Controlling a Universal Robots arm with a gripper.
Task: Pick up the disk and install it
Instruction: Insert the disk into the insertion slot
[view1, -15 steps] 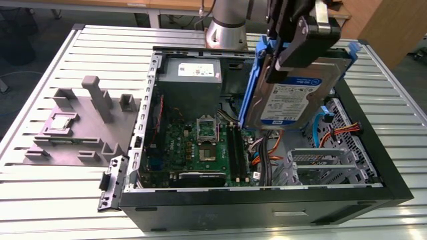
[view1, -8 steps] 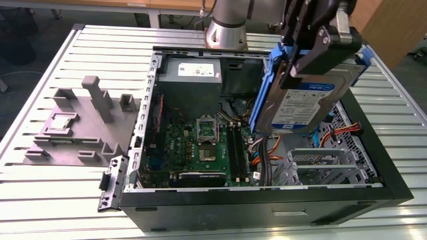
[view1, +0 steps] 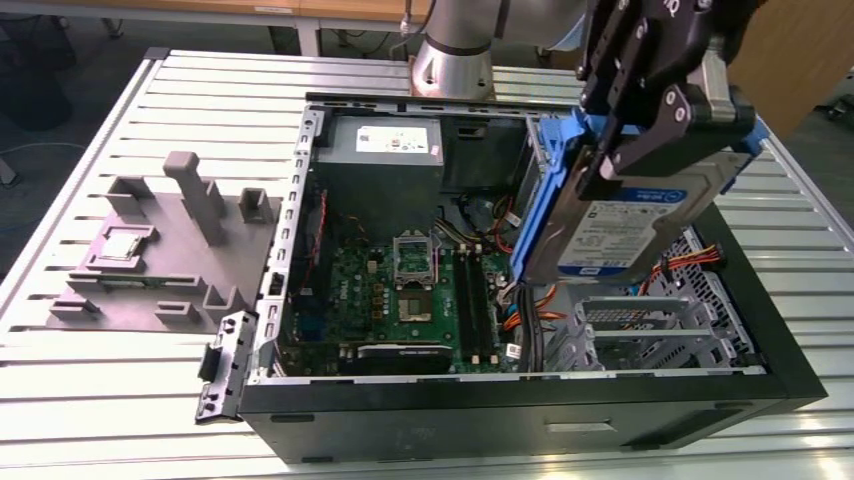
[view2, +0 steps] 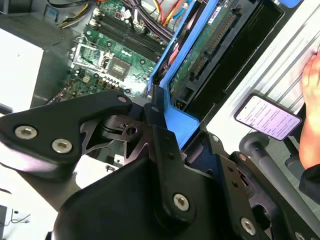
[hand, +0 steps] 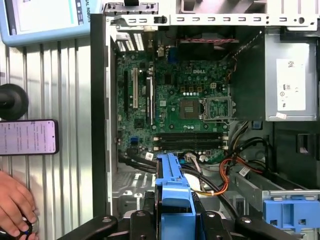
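Disk (view1: 638, 228) hung in the air over the open case (view1: 534, 412), tilted steeply, its labelled face turned to the exterior view's camera and its lower end dipped toward the metal drive cage (view1: 638, 318) at the exterior view's right. The gripper (view1: 638, 160) had its jaws clamped on the disk's upper end, bearing on the blue frame (view2: 176, 119) that ran round its edges. In the second wrist view that frame sat pinched between the black fingers (view2: 164, 150), and the green motherboard with its slots lay beyond them. Holding it by one end looked deliberate to me: it left the lower end bare, free to lead into a slot.

Room was tight. The disk's lower edge hovered just above the cage, apart from it as far as I could tell. Orange and red cables (view1: 683, 262) lay just beside that edge, and more ran between the cage and the green board (view1: 400, 290). The grey power box (view1: 380, 150) stood well apart at the far corner. The case's black side wall ran near the disk on the exterior view's right, so sideways play looked small.

Outside the case, on the slatted table (hand: 70, 150), a phone (hand: 27, 136) lay near a person's hand (hand: 14, 207), both well apart from the disk.
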